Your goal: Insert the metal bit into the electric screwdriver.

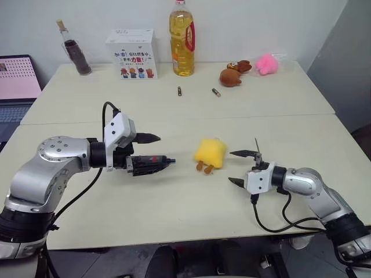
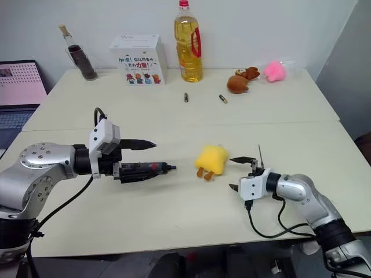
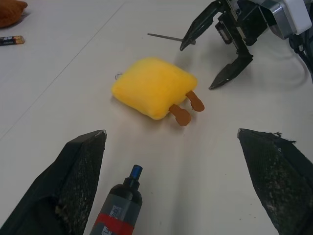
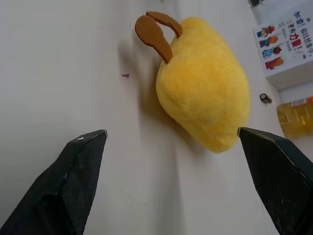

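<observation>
Nothing of the insertion is done yet, as far as can be judged: the metal bit [image 1: 257,145] and the electric screwdriver [image 1: 152,163] lie well apart, on opposite sides of the yellow plush toy [image 1: 210,152] in the middle of the counter [image 1: 174,208].

The screwdriver is on the robot's left of the toy, its small blue tip towards it. It runs along one finger of the left hand [image 1: 159,149], whose fingers stand wide apart, so nothing is clamped between them. I cannot tell whether the tool rests on the counter or leans on that finger.

The bit, a thin dark rod, is on the other side of the toy, just by the base of the upper finger of the right hand [image 1: 232,167]. That hand is also spread wide and holds nothing, and whether the bit touches the finger is unclear.

Both hands point inwards at the toy. Still to do, it seems: secure each part, bring them together, line the bit up with the blue tip and push it in.
</observation>
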Action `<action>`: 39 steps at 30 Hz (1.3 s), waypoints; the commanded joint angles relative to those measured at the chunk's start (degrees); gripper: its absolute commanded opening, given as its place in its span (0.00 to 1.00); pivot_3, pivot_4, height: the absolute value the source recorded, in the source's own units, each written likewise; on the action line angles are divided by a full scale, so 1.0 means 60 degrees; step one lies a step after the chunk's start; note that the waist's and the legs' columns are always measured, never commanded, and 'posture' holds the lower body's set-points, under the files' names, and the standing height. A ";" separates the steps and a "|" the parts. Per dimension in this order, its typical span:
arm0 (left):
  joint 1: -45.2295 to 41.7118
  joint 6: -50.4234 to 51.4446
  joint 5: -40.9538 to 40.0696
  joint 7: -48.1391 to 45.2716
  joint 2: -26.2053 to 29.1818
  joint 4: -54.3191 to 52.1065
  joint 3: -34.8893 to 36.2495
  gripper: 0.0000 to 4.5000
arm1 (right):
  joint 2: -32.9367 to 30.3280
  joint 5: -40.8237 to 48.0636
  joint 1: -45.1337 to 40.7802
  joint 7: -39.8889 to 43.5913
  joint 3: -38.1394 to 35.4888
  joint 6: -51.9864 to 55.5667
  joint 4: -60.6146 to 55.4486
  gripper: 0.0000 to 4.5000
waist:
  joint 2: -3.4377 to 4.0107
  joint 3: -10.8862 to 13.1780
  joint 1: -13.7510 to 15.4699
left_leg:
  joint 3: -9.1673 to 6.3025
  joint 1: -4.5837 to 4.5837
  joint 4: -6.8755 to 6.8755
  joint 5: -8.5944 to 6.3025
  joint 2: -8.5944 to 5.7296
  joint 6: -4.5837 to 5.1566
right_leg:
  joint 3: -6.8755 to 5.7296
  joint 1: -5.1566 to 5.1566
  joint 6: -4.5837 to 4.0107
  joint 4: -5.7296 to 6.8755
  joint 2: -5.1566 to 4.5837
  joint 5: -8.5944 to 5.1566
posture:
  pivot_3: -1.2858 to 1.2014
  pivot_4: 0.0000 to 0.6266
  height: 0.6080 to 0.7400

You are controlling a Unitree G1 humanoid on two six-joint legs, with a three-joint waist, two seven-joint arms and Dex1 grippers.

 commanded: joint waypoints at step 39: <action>-0.1381 0.0030 0.0091 0.0900 -0.1382 0.0200 0.0020 1.00 | 0.1372 -0.0505 -0.5039 -0.3384 -0.0887 0.0698 0.5267 0.09 | 0.0016 0.0012 0.0025 | 0.0000 -0.0012 0.0012 0.0002 0.0003 -0.0003 | 0.0003 -0.0010 0.0001 0.0016 -0.0010 0.0016 | 0.52 0.24 1.00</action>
